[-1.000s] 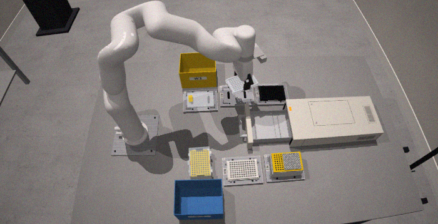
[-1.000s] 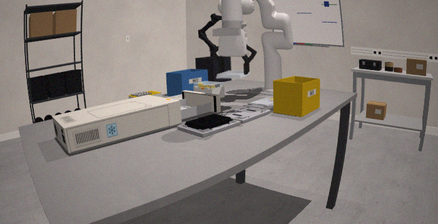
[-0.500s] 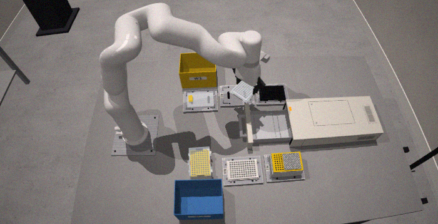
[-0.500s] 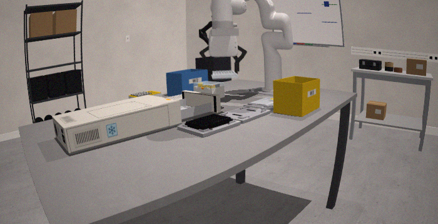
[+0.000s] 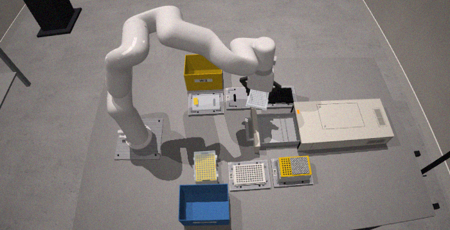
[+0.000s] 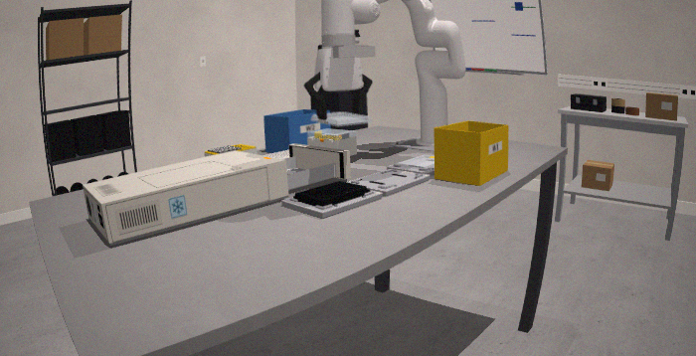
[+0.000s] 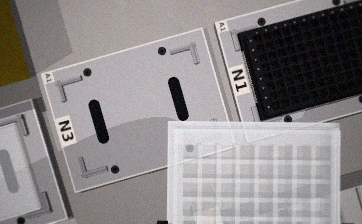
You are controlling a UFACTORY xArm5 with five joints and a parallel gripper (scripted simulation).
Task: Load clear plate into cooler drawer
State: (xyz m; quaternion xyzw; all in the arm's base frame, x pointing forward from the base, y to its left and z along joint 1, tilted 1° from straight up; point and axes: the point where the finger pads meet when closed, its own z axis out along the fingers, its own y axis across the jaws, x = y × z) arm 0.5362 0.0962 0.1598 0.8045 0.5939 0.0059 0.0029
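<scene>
My gripper [image 5: 258, 97] [image 6: 344, 115] is shut on the clear plate [image 5: 257, 99] [image 6: 348, 119] [image 7: 254, 172] and holds it in the air, without a lid. It hangs above the gap between nest N3 [image 5: 234, 98] [image 7: 132, 115], which is bare, and nest N1 [image 7: 238, 82]. The cooler CD [image 5: 344, 123] [image 6: 184, 198] lies to the right. Its drawer [image 5: 278, 130] [image 6: 318, 160] stands pulled out, just in front of the held plate, and its orange lamp [image 5: 297, 112] is lit. The drawer floor shows locator ribs and nothing on it.
A black plate [image 5: 281, 95] [image 6: 330, 193] [image 7: 309, 57] sits in N1. A yellow bin [image 5: 202, 72] [image 6: 470, 152] stands behind the nests, a blue bin [image 5: 204, 204] [image 6: 285, 128] at the front. A nest with a white lid [image 5: 206, 103] lies left of N3. Three more plates [image 5: 206, 166] [image 5: 249, 173] [image 5: 294, 166] sit in front nests.
</scene>
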